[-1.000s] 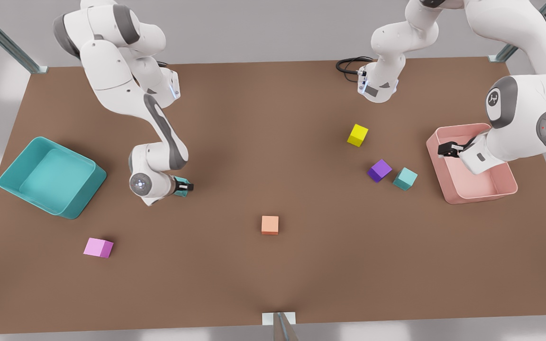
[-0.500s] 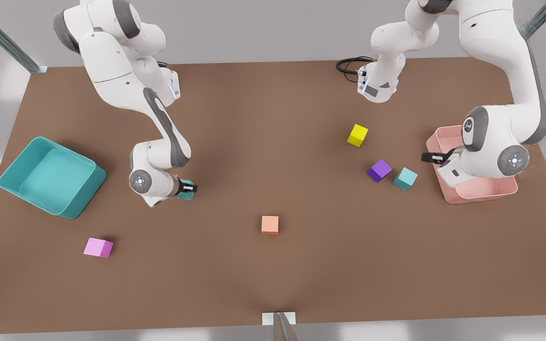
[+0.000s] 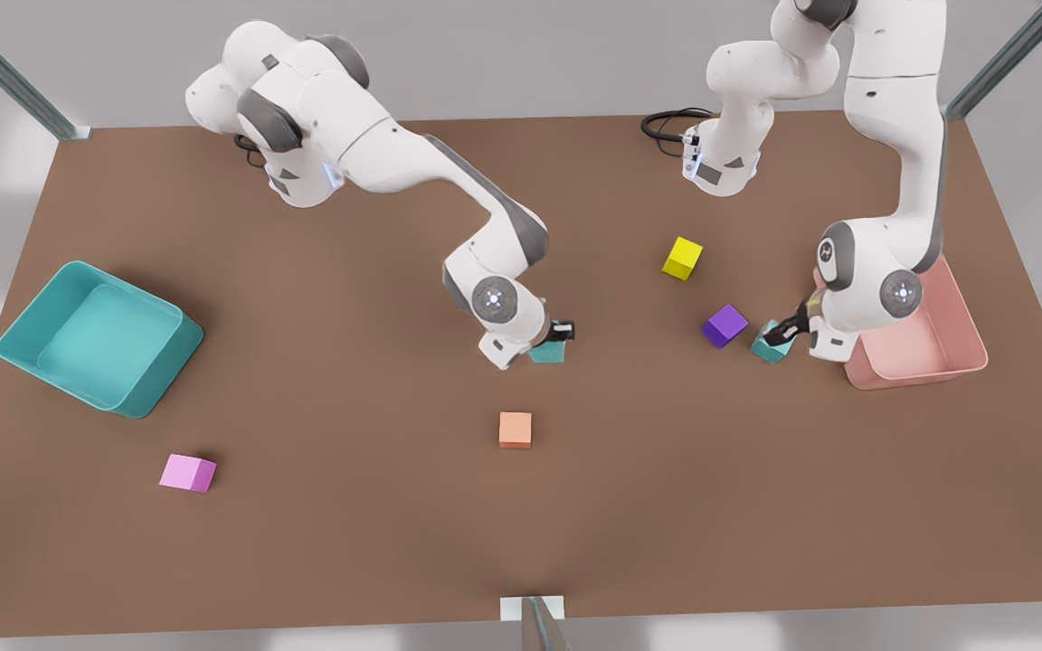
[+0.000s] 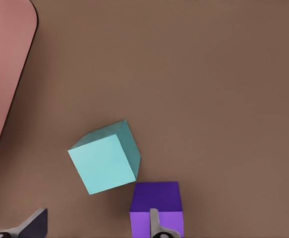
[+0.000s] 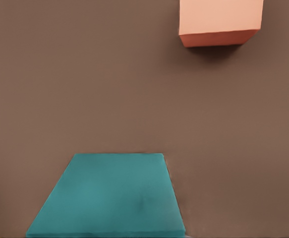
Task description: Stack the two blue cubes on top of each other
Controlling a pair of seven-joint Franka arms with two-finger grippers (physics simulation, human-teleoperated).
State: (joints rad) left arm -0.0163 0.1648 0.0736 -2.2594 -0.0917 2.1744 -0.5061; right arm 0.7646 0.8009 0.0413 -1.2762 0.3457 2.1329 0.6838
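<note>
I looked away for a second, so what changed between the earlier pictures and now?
The right gripper carried its teal cube from near the teal bin toward the table's middle, above the orange cube. The left gripper swung off the pink bin onto the other teal cube, fingers open. Remaining cubes and bins stayed.

**Room and surroundings**

Brown table [image 3: 304, 542]: plain matte top, filling most of the front view, its far edge along the upper part of the frame. Grey floor [image 3: 503, 72]: smooth, visible beyond the far edge and down both sides, with pale patches of light at the left and right margins. Metal frame struts: one slanting in at the upper left corner [image 3: 5, 77], one at the upper right corner [image 3: 1000, 59], one at the bottom centre [image 3: 535, 624], each ending in a pale foot at the table's edge. Lighting soft and even; faint shadows on the tabletop.
</note>
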